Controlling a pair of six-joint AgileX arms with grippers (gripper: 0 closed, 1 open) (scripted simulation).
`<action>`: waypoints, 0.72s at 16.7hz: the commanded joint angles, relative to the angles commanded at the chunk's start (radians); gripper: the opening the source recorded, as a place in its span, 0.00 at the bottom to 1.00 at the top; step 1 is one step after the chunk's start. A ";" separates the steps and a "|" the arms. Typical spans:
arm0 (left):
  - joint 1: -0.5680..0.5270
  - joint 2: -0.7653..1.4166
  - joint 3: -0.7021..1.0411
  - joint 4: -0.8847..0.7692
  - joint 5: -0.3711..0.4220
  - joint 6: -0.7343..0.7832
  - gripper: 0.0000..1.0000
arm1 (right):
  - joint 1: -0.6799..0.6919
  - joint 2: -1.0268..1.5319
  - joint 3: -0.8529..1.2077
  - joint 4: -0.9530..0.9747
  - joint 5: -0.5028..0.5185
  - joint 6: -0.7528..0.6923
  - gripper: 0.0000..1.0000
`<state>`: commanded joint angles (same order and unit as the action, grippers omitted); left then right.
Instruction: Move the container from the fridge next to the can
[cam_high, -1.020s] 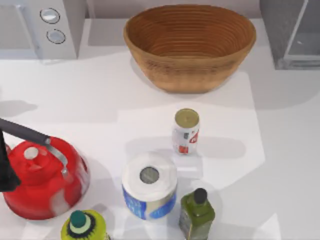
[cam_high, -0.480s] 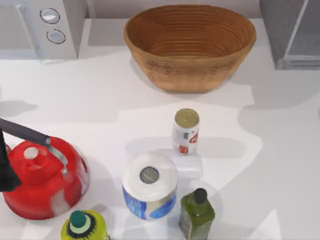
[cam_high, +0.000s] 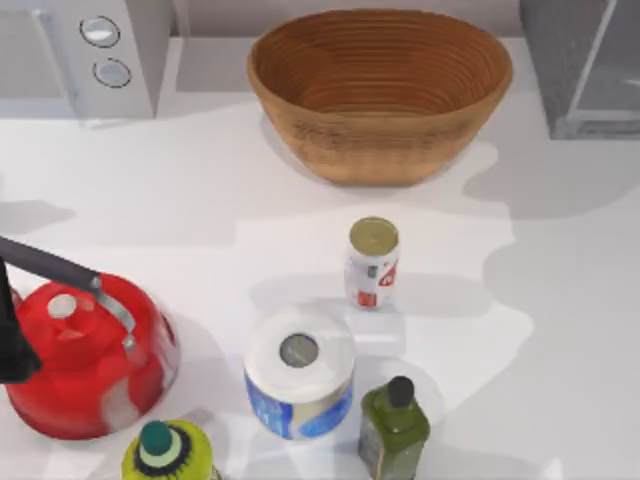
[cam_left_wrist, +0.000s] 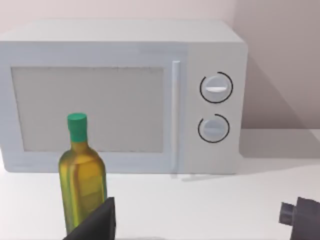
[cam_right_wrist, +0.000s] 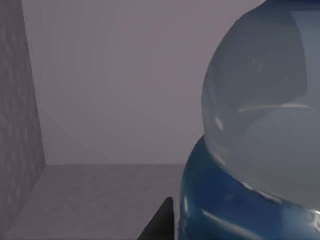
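The can (cam_high: 372, 264) bears red label marks, too small to read.

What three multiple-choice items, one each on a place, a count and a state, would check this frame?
1. Where does the can stand in the top view?
A. inside the basket
B. on the table, between the basket and the paper roll
C. on the kettle

2. How many round knobs does the grey box show?
A. two
B. one
C. four

3. How does the can stand?
A. on its side
B. upside down in the basket
C. upright, gold top up

Answers: 1 B, it sits on bare table below the basket and above the roll. 2 A, two dials, one above the other. 3 C, its gold top faces the camera.
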<state>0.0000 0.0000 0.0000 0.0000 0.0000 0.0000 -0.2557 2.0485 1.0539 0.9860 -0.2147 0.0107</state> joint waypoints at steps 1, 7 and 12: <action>0.000 0.000 0.000 0.000 0.000 0.000 1.00 | -0.008 -0.035 -0.062 0.020 -0.010 0.000 0.00; 0.000 0.000 0.000 0.000 0.000 0.000 1.00 | -0.056 -0.246 -0.402 0.141 -0.062 0.001 0.00; 0.000 0.000 0.000 0.000 0.000 0.000 1.00 | -0.065 -0.285 -0.445 0.162 -0.071 0.001 0.00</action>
<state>0.0000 0.0000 0.0000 0.0000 0.0000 0.0000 -0.3206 1.7639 0.6089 1.1482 -0.2854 0.0120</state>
